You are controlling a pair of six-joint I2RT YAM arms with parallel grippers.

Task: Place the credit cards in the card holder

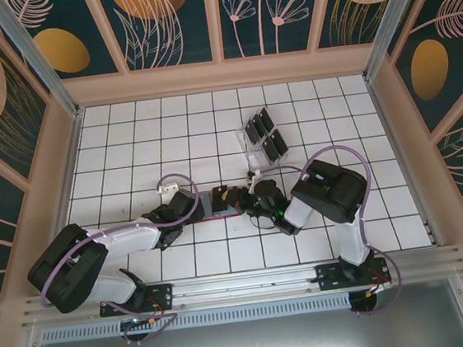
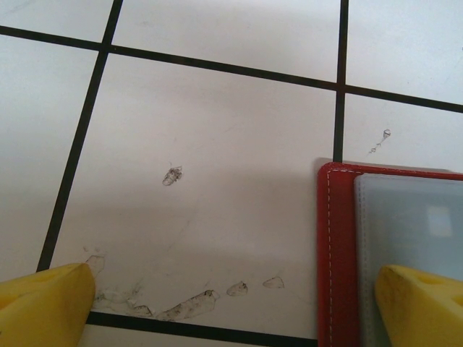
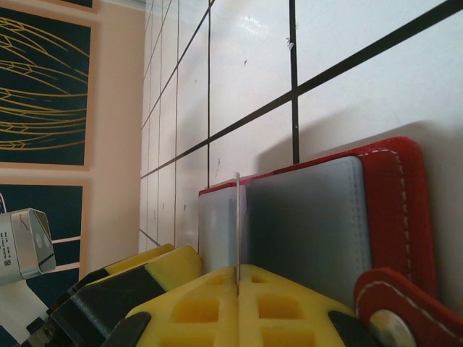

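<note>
The right gripper (image 3: 238,278) has its yellow fingers pressed together on a thin credit card (image 3: 237,217). The right wrist view shows the card edge-on, upright over the grey-blue pocket of the open card holder (image 3: 311,224). Can't tell if its far edge is inside a slot. The left gripper (image 2: 231,311) is spread wide with nothing between the fingers. The left wrist view shows one tip over bare tile, the other over the holder's grey pocket near its red corner; contact unclear. The top view adds the layout: holder flat on the table (image 1: 128,135) between both grippers, and behind it a clear rack (image 1: 250,153) carrying more black cards (image 1: 264,133).
</note>
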